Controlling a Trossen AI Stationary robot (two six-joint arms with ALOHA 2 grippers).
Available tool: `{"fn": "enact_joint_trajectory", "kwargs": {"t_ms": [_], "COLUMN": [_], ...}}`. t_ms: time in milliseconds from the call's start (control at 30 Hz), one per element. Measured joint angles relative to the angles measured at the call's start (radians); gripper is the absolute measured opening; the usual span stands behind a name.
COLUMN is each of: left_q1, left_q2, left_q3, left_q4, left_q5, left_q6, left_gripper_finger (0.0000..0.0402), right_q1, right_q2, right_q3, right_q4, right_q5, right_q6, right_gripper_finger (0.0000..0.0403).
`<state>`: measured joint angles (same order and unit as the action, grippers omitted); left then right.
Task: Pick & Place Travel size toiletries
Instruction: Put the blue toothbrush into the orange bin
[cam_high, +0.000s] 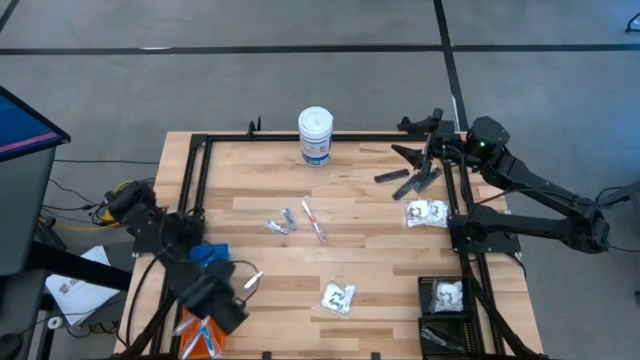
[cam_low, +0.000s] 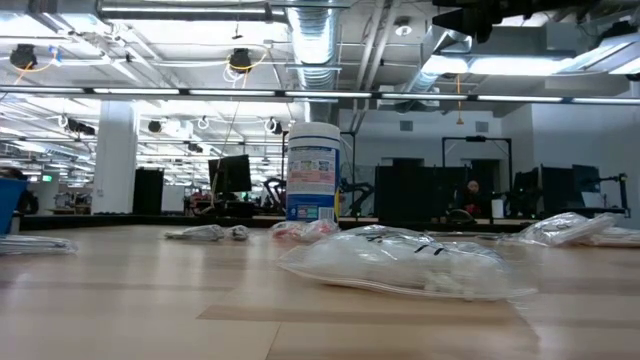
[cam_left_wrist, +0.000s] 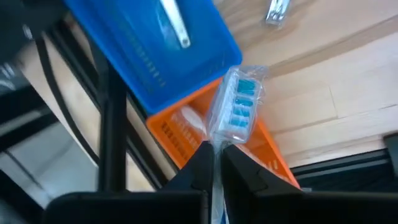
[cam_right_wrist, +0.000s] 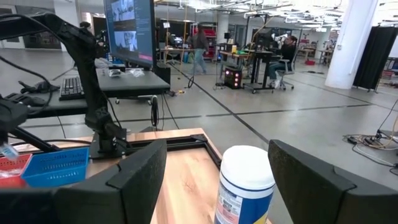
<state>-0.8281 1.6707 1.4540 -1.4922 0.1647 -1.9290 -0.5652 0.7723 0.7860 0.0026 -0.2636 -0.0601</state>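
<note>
On the pale wooden table (cam_high: 360, 250), toiletries lie scattered at centre frame. At lower left, the left gripper (cam_left_wrist: 216, 163) pinches a clear packet (cam_left_wrist: 236, 106) above the orange bin (cam_left_wrist: 186, 127). The right gripper (cam_right_wrist: 217, 180) gapes at upper right, concrete floor around.

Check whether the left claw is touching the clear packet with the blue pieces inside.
Touching. In the left wrist view the left claw has its fingers pinched shut on the edge of the clear packet, which hangs over the orange bin.
</note>
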Motion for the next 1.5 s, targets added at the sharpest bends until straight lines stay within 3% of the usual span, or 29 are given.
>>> {"fn": "enact_joint_trajectory", "kwargs": {"t_ms": [133,333,600,867,1233,1500], "left_q1": [-0.073,-0.117,-0.132,-0.194,-0.222,-0.247], "left_q2": [0.0,0.005,0.083,0.108,0.127,0.127], "left_q3": [-0.003,-0.003,-0.004,-0.007,-0.121,-0.178], "left_q4": [0.03,0.149,0.225,0.233,0.228,0.243], "left_q5": [-0.009,-0.031,-0.054,0.001,-0.038,-0.049], "left_q6": [-0.175,-0.282,-0.301,-0.378,-0.375,-0.354], "left_gripper_finger": [0.0008,0.0008,0.0009,0.0009,0.001,0.0018], "right_q1": [0.0,0.0,0.0,0.0,0.001,0.003], "right_q2": [0.0,0.011,0.085,0.157,0.281,0.294], "right_q3": [0.0,0.0,0.0,0.028,0.102,0.117], "right_q4": [0.014,0.06,0.189,0.279,0.282,0.271], "right_q5": [0.0,0.0,0.0,0.0,0.0,0.0], "right_q6": [-0.001,-0.018,-0.02,-0.027,-0.045,-0.045], "right_gripper_finger": [0.0276,0.0276,0.0276,0.0276,0.0276,0.0276]}}
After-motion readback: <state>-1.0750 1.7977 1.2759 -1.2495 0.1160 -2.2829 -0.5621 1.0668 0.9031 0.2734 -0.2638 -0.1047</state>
